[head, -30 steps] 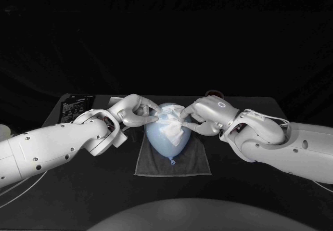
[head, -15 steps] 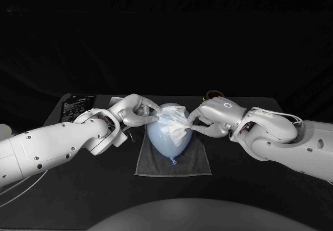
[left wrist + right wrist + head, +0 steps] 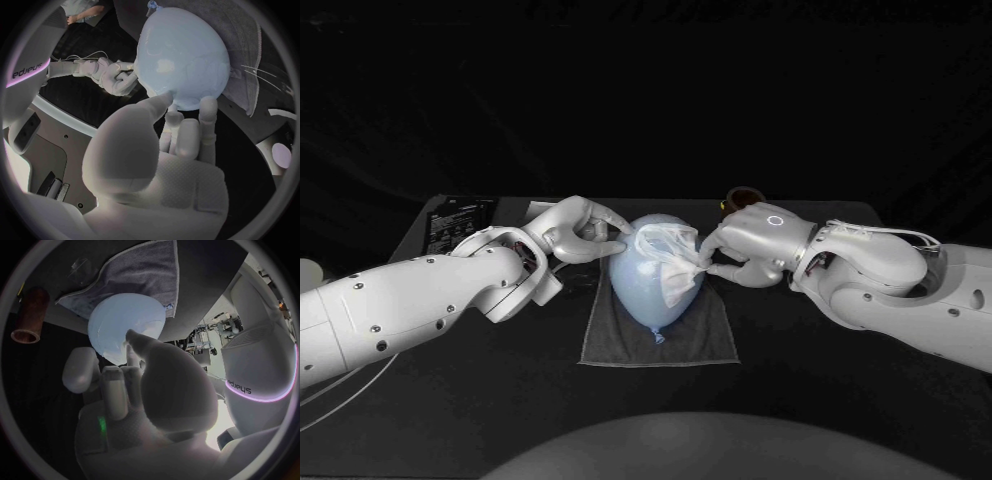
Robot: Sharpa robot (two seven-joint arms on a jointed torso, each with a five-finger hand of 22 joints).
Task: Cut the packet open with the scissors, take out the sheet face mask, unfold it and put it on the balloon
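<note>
- now the right hand [image 3: 750, 247] sits further toward the right of the frame than a second ago, with its wrist turned; its fingertips pinch the right edge of the sheet face mask [image 3: 668, 243]
- with that pull the sheet face mask, which was bunched on the upper middle of the balloon [image 3: 646, 285], is drawn out across the balloon's upper right side
- the left hand [image 3: 578, 232] has kept its place at the balloon's upper left, thumb and a finger resting against the bare balloon beside the mask's left edge
- judged from this, cutting and taking out are done and the work is in the spreading step: the sheet is still creased and covers only the broad upper end, while the lower half toward the knot is bare, so the task is not finished
- the balloon lies in the middle of the frame on a grey towel [image 3: 697, 340], knot pointing to the bottom edge
- count: one balloon, one sheet face mask, one grey towel, two hands, only the right one holding the mask
- also one dark printed packet [image 3: 450, 222] at the table's [image 3: 848, 400] upper left and one brown tube [image 3: 738, 194] behind the right hand
</note>
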